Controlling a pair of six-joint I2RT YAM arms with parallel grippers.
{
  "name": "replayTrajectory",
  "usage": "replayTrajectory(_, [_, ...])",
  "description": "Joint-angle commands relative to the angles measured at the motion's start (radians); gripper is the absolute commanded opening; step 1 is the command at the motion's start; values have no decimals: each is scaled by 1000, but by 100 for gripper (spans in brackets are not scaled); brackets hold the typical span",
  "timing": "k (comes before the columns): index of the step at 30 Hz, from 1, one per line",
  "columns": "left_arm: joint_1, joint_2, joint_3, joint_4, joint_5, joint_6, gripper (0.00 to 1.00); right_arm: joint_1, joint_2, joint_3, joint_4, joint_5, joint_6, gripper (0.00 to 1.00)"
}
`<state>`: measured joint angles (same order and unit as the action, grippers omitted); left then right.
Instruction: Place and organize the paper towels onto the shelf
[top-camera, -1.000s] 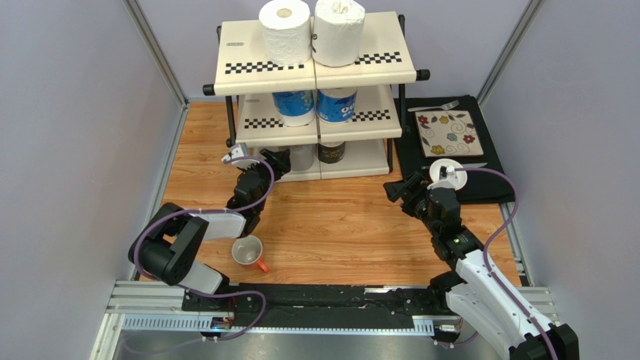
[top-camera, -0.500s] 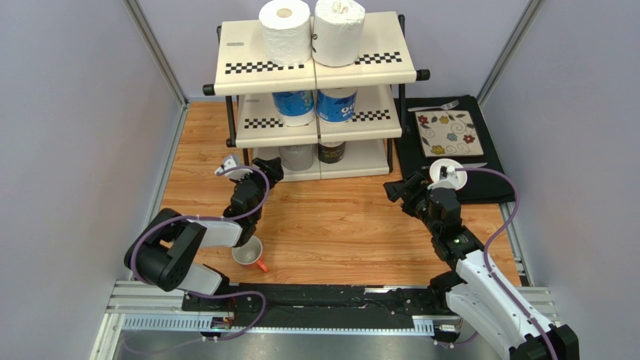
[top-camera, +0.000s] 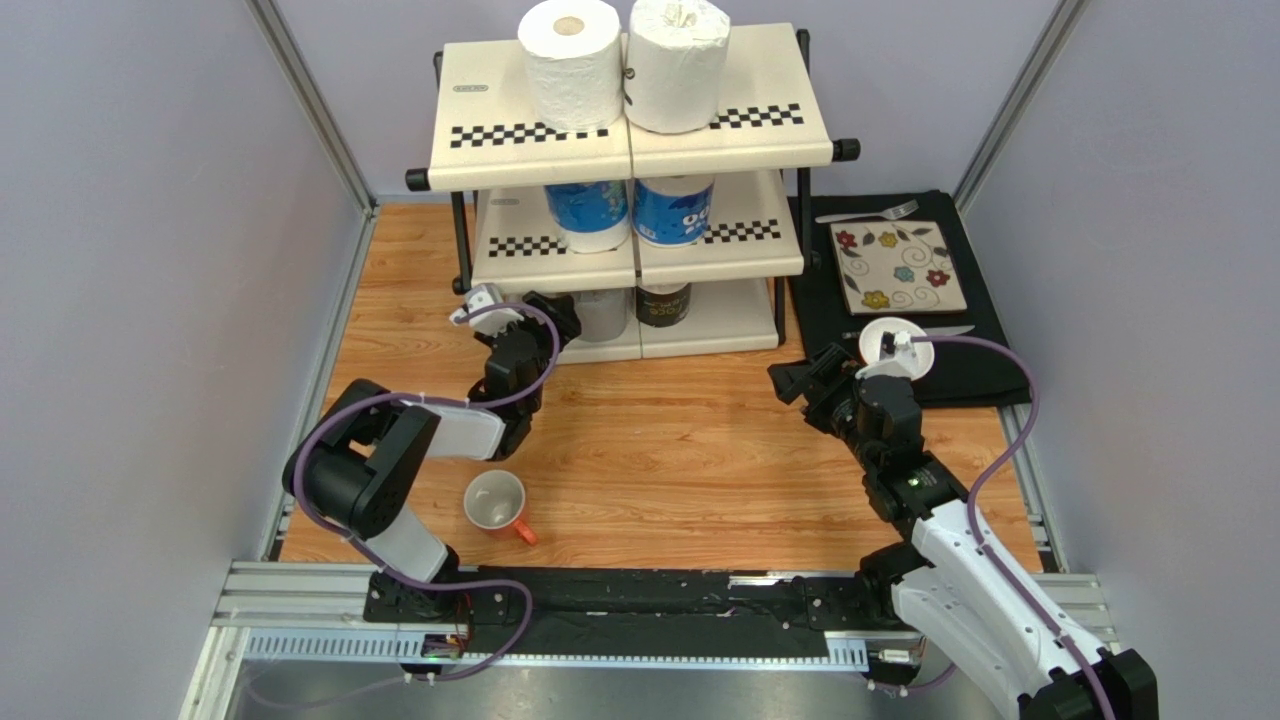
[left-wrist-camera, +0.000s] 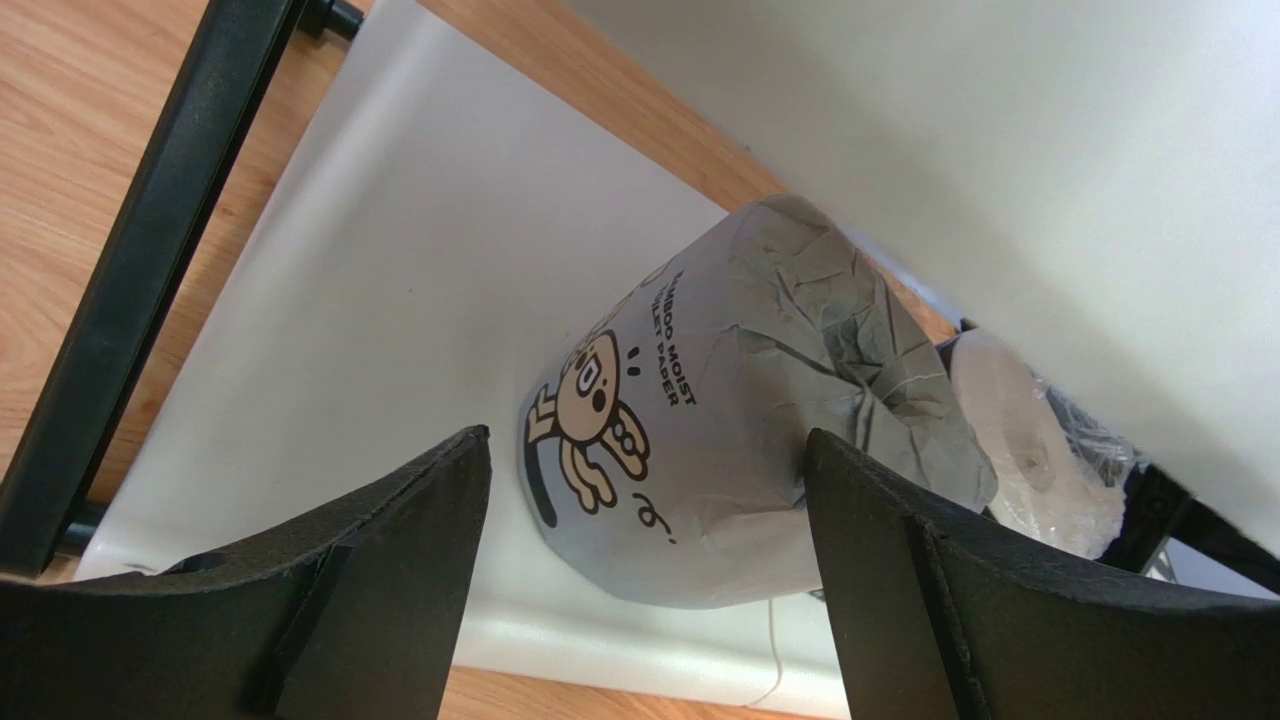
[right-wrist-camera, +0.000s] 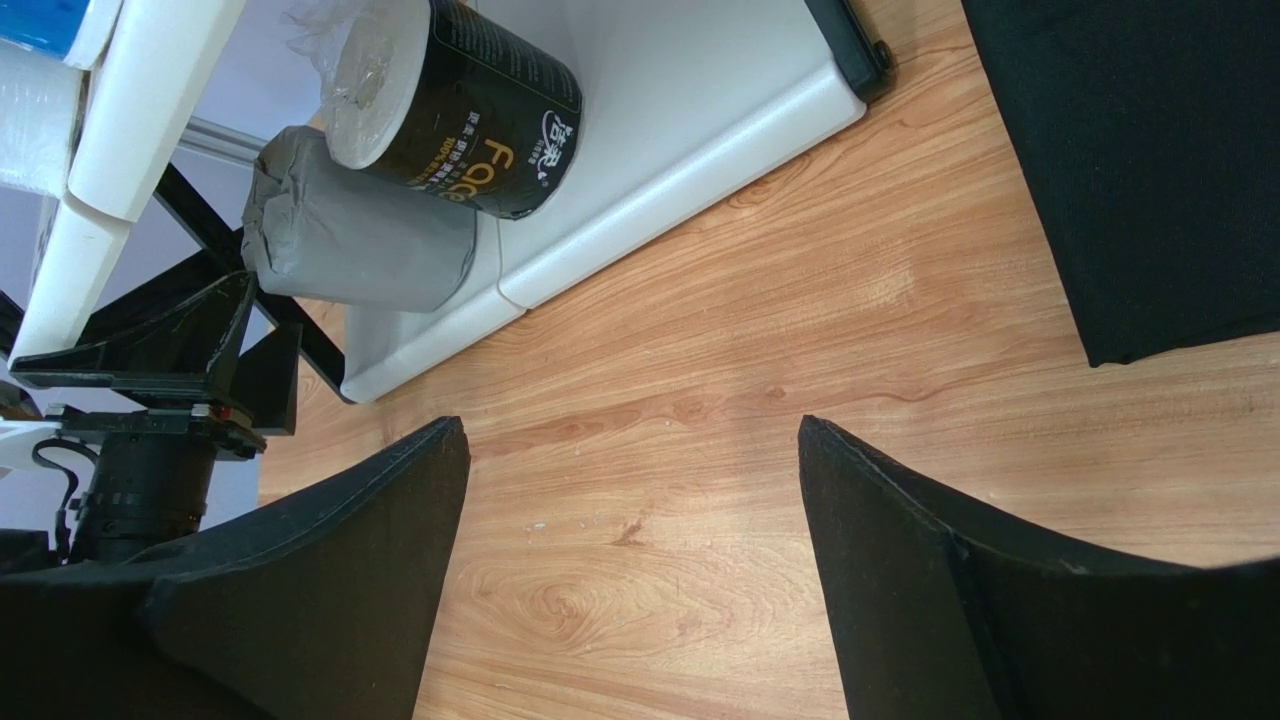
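The shelf (top-camera: 511, 108) stands at the back with paper towels on all three tiers. Two white rolls (top-camera: 571, 63) stand on top, two blue-printed rolls (top-camera: 588, 213) in the middle, and a grey roll (top-camera: 601, 312) and a dark roll (top-camera: 663, 305) at the bottom. My left gripper (top-camera: 556, 321) is open at the bottom tier's left front. In the left wrist view the grey roll (left-wrist-camera: 706, 435) sits just beyond the left gripper (left-wrist-camera: 646, 438), with the dark roll (left-wrist-camera: 1037, 435) behind it. My right gripper (right-wrist-camera: 631, 435) hangs open and holds nothing over bare wood, to the right of the shelf (right-wrist-camera: 676, 105).
A white mug with an orange handle (top-camera: 498, 506) lies on the wood near the left arm's base. A black mat (top-camera: 962, 345) with a floral tile (top-camera: 897, 270) and a fork (top-camera: 867, 212) lies right of the shelf. Grey walls close in both sides.
The left gripper drew back toward the near left, then came forward again to the bottom tier's front. The right arm has not moved.
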<state>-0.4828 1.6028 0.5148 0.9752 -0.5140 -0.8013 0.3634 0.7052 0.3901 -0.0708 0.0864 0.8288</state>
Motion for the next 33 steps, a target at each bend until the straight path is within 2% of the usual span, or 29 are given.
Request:
replayTrajectory(1, [-2,22,27,0,0,20,85,-3,-7,23,3,19,-20,84])
replayTrajectory(20, [-2,68,71,17,101,34,86,-3,-10,16,-6,24,-17,84])
replayTrajectory(26, [-2,-39,-7,16,72,70,86,-3,-12,15,-4,21,-13,85])
replayTrajectory(33, [-2,-257,-140,-16,29,116,87,-3,-15,13,-4,15,-10,84])
